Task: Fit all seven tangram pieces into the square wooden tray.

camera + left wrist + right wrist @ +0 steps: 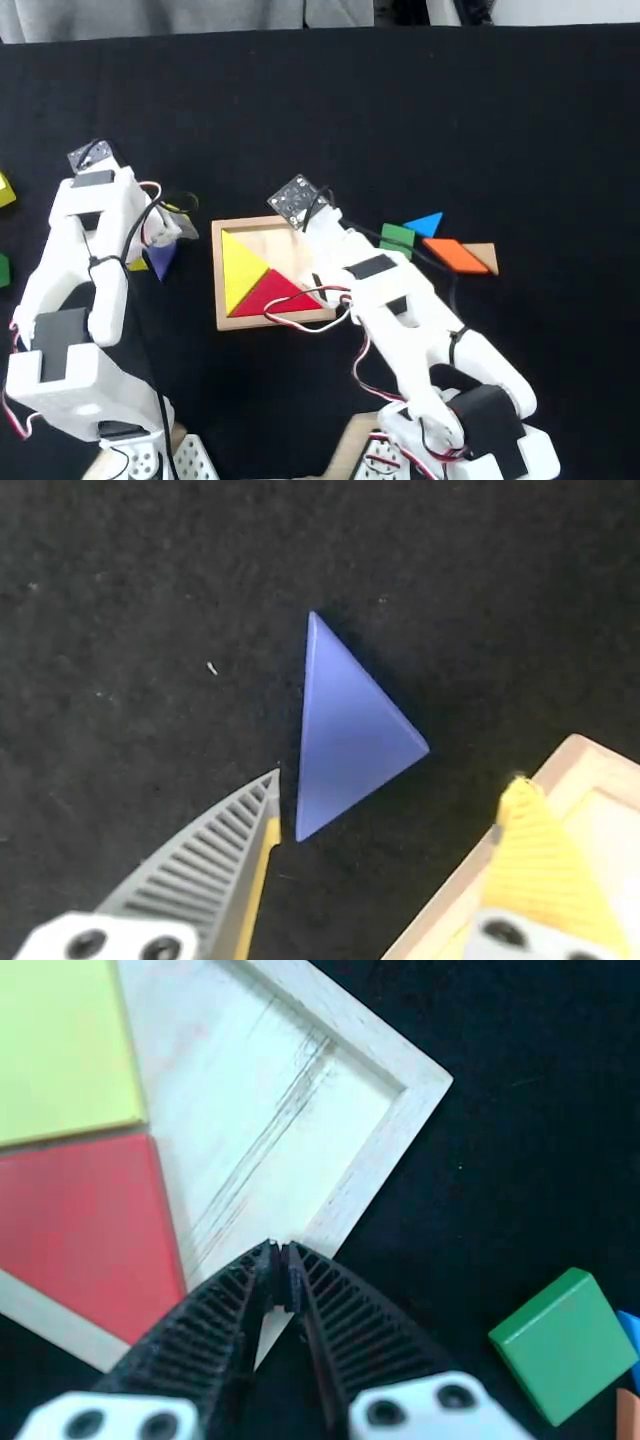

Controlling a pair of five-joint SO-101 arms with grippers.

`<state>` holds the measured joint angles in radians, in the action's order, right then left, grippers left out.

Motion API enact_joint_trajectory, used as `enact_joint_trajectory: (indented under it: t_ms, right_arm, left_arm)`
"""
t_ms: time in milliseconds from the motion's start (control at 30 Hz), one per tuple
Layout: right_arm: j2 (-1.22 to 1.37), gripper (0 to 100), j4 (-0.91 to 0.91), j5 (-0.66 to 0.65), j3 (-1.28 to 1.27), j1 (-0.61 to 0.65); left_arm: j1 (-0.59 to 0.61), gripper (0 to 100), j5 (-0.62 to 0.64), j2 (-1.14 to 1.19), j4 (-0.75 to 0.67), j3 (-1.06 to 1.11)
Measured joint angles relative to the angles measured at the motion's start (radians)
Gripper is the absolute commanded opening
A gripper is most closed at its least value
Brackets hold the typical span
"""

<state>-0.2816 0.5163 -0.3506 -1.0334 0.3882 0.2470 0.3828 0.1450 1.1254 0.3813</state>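
Lying between the spread left jaws: blue triangle point(345, 730).

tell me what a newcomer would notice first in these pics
The wooden tray at mid-table stands out first, with a yellow triangle and a red triangle filling about half of it and the rest bare wood. The right gripper hangs shut over the tray's rim. The left gripper is open over a blue triangle on the black cloth left of the tray.
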Motion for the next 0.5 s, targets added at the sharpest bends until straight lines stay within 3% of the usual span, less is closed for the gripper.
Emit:
enact_joint_trajectory:
  t_ms: [500]
  right_arm:
    - [0.000,1.5,0.000,0.000,0.000,0.000]
  left_arm:
    - [0.040,29,-0.015,0.118,-0.081,-0.023]
